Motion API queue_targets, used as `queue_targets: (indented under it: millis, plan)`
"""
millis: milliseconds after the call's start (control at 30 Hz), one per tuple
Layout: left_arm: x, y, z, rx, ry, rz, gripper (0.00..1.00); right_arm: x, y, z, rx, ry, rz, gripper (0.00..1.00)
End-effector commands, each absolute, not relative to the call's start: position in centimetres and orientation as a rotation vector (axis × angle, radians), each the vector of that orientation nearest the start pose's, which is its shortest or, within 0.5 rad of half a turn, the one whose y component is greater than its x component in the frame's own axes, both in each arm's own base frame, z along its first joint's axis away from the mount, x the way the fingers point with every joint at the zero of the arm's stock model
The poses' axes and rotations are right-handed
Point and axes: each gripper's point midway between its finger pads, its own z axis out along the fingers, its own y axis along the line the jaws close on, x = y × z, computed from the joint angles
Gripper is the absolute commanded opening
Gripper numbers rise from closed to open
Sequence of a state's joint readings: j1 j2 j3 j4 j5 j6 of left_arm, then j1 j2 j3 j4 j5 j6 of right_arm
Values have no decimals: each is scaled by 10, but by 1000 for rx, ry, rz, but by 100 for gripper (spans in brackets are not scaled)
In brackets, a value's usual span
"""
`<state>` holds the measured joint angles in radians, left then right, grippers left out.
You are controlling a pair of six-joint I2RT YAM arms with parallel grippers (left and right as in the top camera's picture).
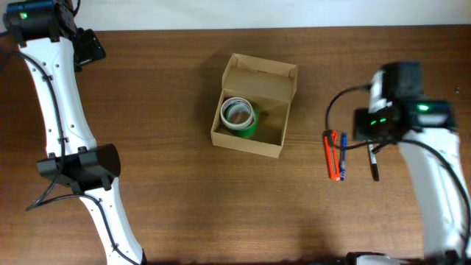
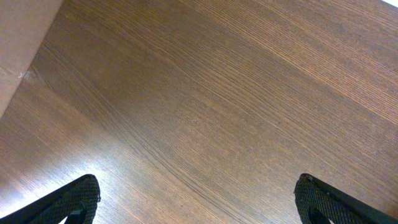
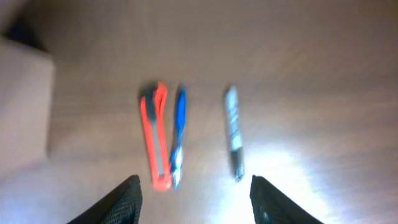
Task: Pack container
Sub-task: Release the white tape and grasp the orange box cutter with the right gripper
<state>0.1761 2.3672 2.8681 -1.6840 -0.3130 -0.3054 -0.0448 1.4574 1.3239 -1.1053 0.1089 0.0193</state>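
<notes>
The container (image 1: 274,81) is a tan cardboard box with its flap lid open, at the table's middle. Tape rolls (image 1: 238,115), white and green, lie inside it at the left. A corner of the box shows at the left of the blurred right wrist view (image 3: 25,106). My right gripper (image 3: 196,183) is open and empty, held above an orange cutter (image 3: 154,137), a blue pen (image 3: 178,134) and a grey marker (image 3: 234,134). In the overhead view it (image 1: 375,125) is right of the box. My left gripper (image 2: 198,186) is open and empty over bare wood, at the far left corner (image 1: 90,46).
The orange cutter (image 1: 333,154), blue pen (image 1: 343,156) and marker (image 1: 374,163) lie side by side on the table right of the box. The left arm's links (image 1: 77,165) stretch along the left side. The table's far edge meets a pale wall (image 1: 221,13).
</notes>
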Motion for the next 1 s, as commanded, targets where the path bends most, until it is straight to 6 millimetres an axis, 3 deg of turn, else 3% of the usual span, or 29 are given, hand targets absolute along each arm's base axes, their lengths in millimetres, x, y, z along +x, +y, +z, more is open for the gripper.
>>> queue_targets:
  millis: [0, 167, 300, 500, 967]
  plan:
    - [461, 137, 265, -715, 2586, 384, 100, 314, -12, 138, 54, 2876, -50, 57]
    - [461, 137, 265, -715, 2585, 385, 100, 316, -7, 95, 64, 2965, -38, 57]
    - [461, 137, 265, -715, 2586, 384, 100, 318, 6, 67, 55, 3041, 71, 57]
    - [461, 137, 265, -715, 2586, 384, 100, 320, 7, 31, 59, 3122, 78, 57]
    - [461, 137, 265, -715, 2585, 385, 100, 317, 14, -6, 39, 3203, 59, 56]
